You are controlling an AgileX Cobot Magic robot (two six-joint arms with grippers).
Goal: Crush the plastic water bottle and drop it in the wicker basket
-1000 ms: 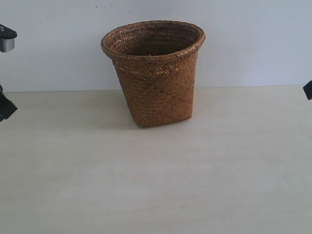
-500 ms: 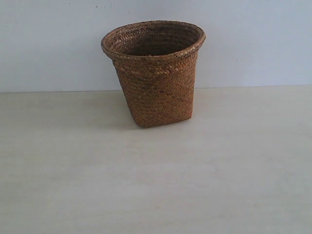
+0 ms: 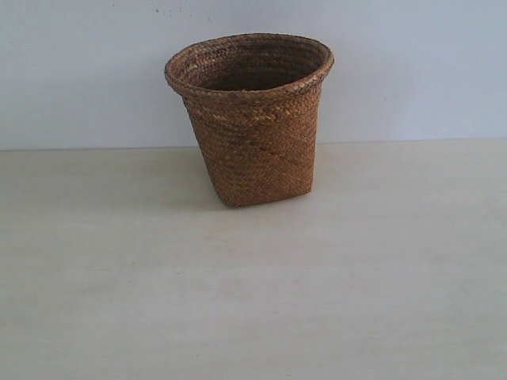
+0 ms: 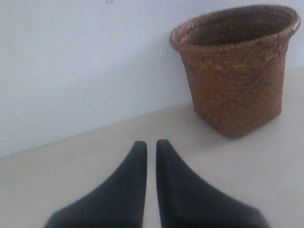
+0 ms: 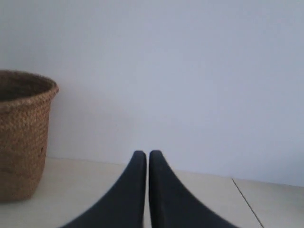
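Note:
The brown wicker basket point(image 3: 251, 119) stands upright near the back of the pale table, against the wall. It also shows in the left wrist view as the basket point(image 4: 237, 71) and at the edge of the right wrist view as the basket point(image 5: 21, 135). The plastic water bottle is out of view in every frame. My left gripper point(image 4: 151, 145) is shut with only a thin slit between its black fingers and nothing in them. My right gripper point(image 5: 147, 154) is shut too, empty. Neither gripper appears in the exterior view.
A light wooden table point(image 3: 253, 293) runs from the front edge back to a plain pale wall point(image 3: 412, 71). A thin dark seam point(image 5: 244, 199) crosses the tabletop in the right wrist view.
One second ago parts of both arms showed at the left and right edges of the exterior view; both have since drawn out of that frame. The basket has not moved.

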